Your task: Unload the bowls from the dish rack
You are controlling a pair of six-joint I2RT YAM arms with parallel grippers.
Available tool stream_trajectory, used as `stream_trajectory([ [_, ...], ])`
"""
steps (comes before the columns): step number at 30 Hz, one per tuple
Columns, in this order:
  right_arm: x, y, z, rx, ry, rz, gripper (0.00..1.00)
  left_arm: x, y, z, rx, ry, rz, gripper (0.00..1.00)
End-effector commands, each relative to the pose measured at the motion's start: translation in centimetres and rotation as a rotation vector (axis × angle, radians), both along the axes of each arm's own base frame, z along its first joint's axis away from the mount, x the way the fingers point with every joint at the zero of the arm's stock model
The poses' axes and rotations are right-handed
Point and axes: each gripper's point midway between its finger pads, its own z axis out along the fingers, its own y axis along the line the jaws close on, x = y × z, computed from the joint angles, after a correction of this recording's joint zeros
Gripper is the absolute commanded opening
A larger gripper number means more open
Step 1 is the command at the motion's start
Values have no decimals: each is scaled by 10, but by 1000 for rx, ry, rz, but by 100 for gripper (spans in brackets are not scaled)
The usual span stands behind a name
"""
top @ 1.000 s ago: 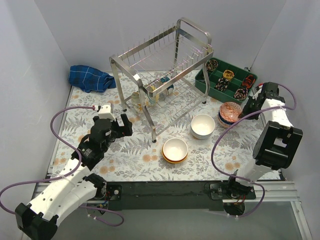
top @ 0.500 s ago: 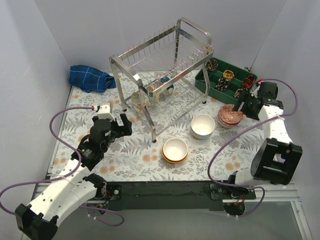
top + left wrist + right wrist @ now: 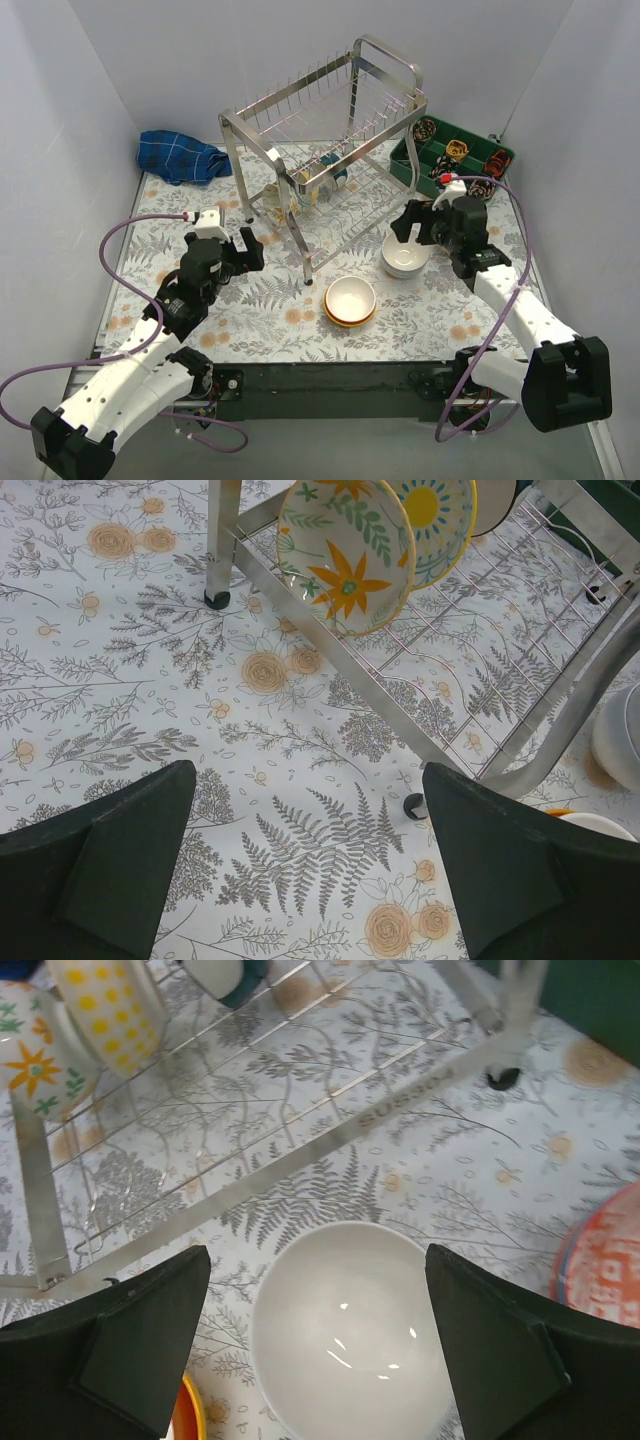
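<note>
The left gripper [image 3: 248,250] hangs low over the flowery table [image 3: 150,270], near the left legs of the dish rack [image 3: 330,130]. Its jaws are wide open and it holds nothing.

The rack stands in the middle of the table. Its top shelf looks bare. On the bottom shelf I count three bowls standing on their edges: a flower bowl [image 3: 345,550], a yellow-dot bowl [image 3: 100,1010] right next to it, and a dark blue bowl [image 3: 225,975] a little further along. These are not out yet.

In front of the rack, some bowls sit on the table. There is an orange bowl [image 3: 350,318] with a white one inside it. To its right is a white bowl [image 3: 350,1330]. Just beside that is a red-and-white bowl [image 3: 605,1255].

The right gripper [image 3: 410,225] hovers right above the white bowl. Its jaws are wide open too, and nothing is in them.

So I think the job is a bit more than half done. Three bowls are left to lift out, and both hands are free to go and get one.
</note>
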Motion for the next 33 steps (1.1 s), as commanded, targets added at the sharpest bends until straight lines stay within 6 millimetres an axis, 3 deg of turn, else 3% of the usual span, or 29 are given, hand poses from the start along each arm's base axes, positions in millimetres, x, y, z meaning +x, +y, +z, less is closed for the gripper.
stream_trajectory([
  [1,23,51,41,96,-241,131,97,2,5,0,11,-15,18,98],
  [6,38,93,43,68,-299,248,97,3,5,-1,13,-14,21,98],
  [10,62,109,33,54,-344,276,98,3,5,-5,18,-7,17,98],
  [12,73,116,38,59,-381,293,98,4,5,-6,21,-3,18,98],
  [13,80,120,28,51,-370,298,98,4,4,-6,22,-2,18,98],
  [15,96,126,41,54,-423,302,98,4,5,-8,25,0,21,98],
  [16,105,129,31,38,-418,308,98,5,5,-9,29,4,22,98],
  [17,111,133,33,38,-436,313,98,5,5,-10,32,6,23,98],
  [18,120,139,44,43,-467,325,98,5,6,-11,34,7,23,98],
  [19,128,143,31,36,-447,331,98,6,6,-13,41,14,26,98],
  [25,167,159,26,8,-485,348,98,7,4,-19,51,30,15,98],
  [31,188,178,6,21,-472,405,97,9,0,-23,64,45,0,98],
  [32,193,181,13,23,-491,408,97,9,0,-24,67,49,-2,98],
  [33,196,184,2,21,-477,422,97,9,0,-24,67,51,-2,98],
])
